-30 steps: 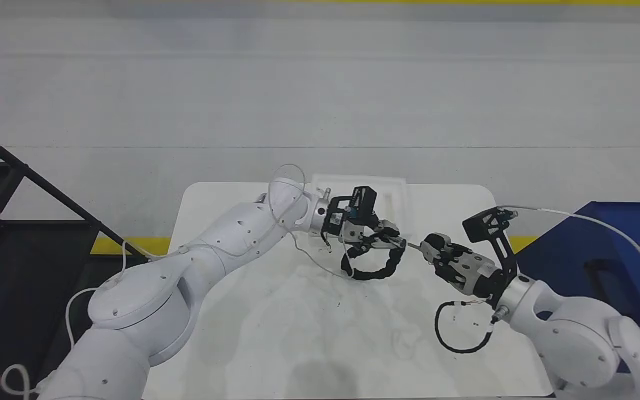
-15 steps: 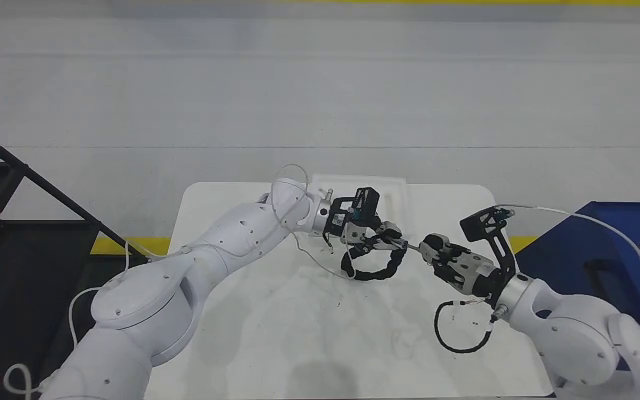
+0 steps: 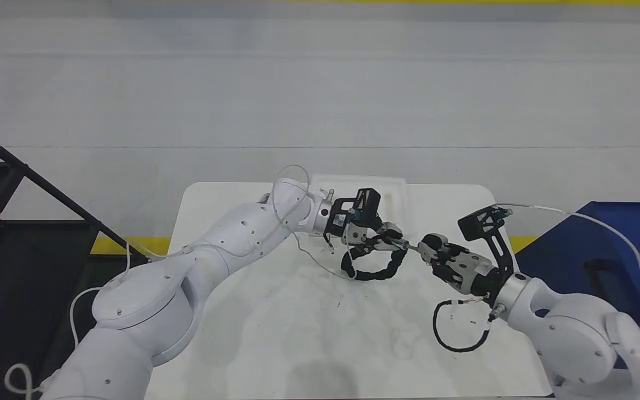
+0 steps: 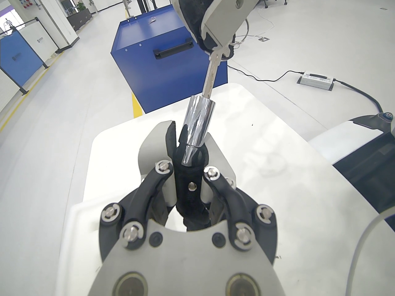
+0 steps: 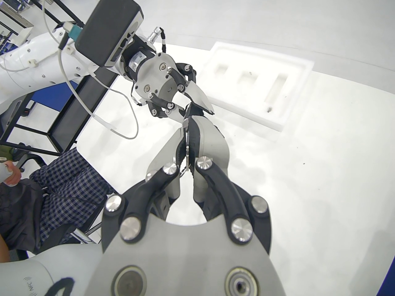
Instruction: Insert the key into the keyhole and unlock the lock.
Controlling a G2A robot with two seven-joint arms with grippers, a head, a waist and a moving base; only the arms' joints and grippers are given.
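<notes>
The lock has a chrome cylinder (image 4: 196, 124) on a black cable loop (image 3: 372, 265). My left gripper (image 4: 191, 137) is shut on the black part just behind the cylinder and holds it above the table's middle. A silver key (image 4: 212, 73) is pinched by its head in my right gripper (image 5: 188, 130), which is shut. The key's tip sits in the open end of the cylinder, while most of the blade shows outside. In the top view the left gripper (image 3: 375, 238) and right gripper (image 3: 428, 247) face each other, with the key (image 3: 410, 244) between them.
A white foam tray (image 3: 360, 190) with recessed slots lies at the table's far edge behind the grippers. The white table (image 3: 300, 330) has bare surface in front. A black cable (image 3: 455, 335) loops under the right arm. A blue cabinet (image 4: 166, 47) stands beyond the table.
My right gripper has crept slightly toward the lock with the key. The left gripper and the lock have held almost still.
</notes>
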